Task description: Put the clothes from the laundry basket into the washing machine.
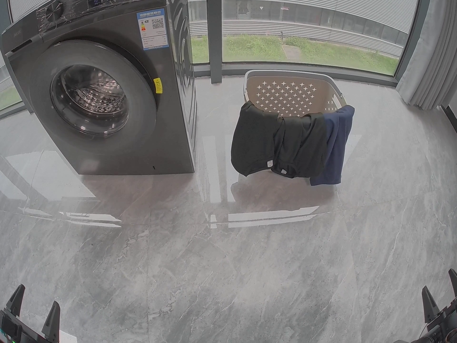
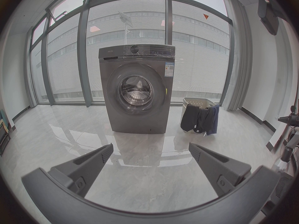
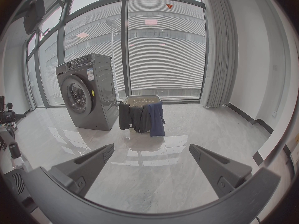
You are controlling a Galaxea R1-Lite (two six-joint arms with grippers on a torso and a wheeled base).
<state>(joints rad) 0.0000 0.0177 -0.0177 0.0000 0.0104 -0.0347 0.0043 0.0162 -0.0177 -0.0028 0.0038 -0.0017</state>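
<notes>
A: Left gripper (image 2: pixel 150 145) first: how do its fingers stand?
B: Spread wide apart, nothing between them. The right gripper (image 3: pixel 151 145) is the same, fingers parted and bare. Both sit high over the grey floor (image 1: pixel 228 272).
A: And the clothes (image 1: pixel 290 144)?
B: Well ahead of both grippers, draped side by side over the near rim of the laundry basket (image 1: pixel 285 96): a black garment (image 1: pixel 254 139), a second dark garment (image 1: pixel 300 146) and a navy garment (image 1: pixel 335 144). Each hangs lengthwise down the basket's front wall, hem toward the floor.
A: The washing machine (image 1: pixel 109 96)?
B: Straight ahead of the left gripper, near the basket. Its round door is shut and faces that gripper.
</notes>
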